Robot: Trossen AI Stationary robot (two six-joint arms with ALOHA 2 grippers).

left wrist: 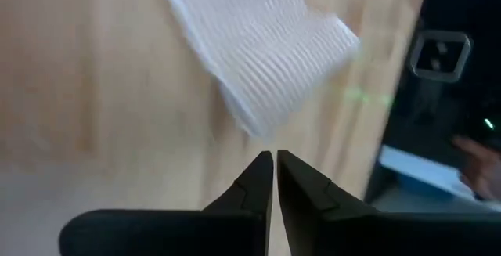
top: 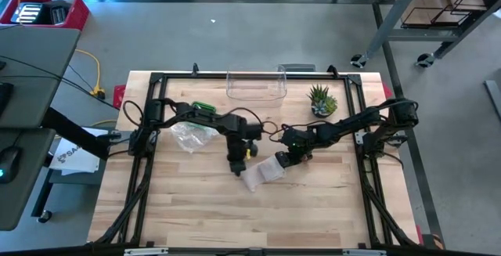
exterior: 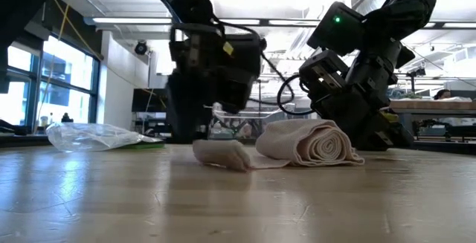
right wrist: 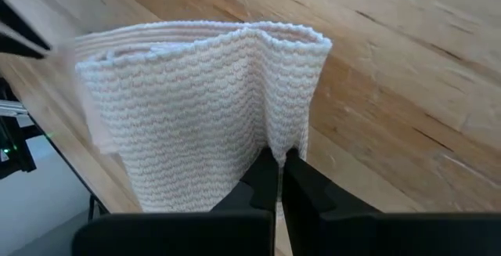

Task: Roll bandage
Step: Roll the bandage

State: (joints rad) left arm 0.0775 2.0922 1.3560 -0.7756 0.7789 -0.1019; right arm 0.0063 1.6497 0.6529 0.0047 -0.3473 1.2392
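Bandage (top: 264, 173): lies near the middle of the desk (top: 196, 217), between the two arms; partly wound, with a flat loose tail running off toward the left arm.
Step in hand: rolling is under way, judged from the spiral already formed at the right-hand end in the low view and the length not yet taken up.
Right gripper (right wrist: 274, 160): down at the rolled end, fingers together and pinching a fold of the fabric, as the right wrist view shows.
Left gripper (left wrist: 274, 158): just beside the loose tail, low over the desk; fingers together with only a hairline gap. The left wrist view shows no cloth between the tips, and the fabric lies just ahead of them.
Next move, judged: the right gripper would need to turn the roll further along the tail while the left steadies or feeds the free end; the tail must stay flat and in line or the layers will wind skewed.
Look of the bandage: off-white ribbed elastic weave, soft and slack. The roll (exterior: 316, 143) is loose and slightly flattened, its coils visible end-on; the tail's far end (exterior: 220, 154) is folded back on itself.
Risk, judged: a loose core may unwind if released.
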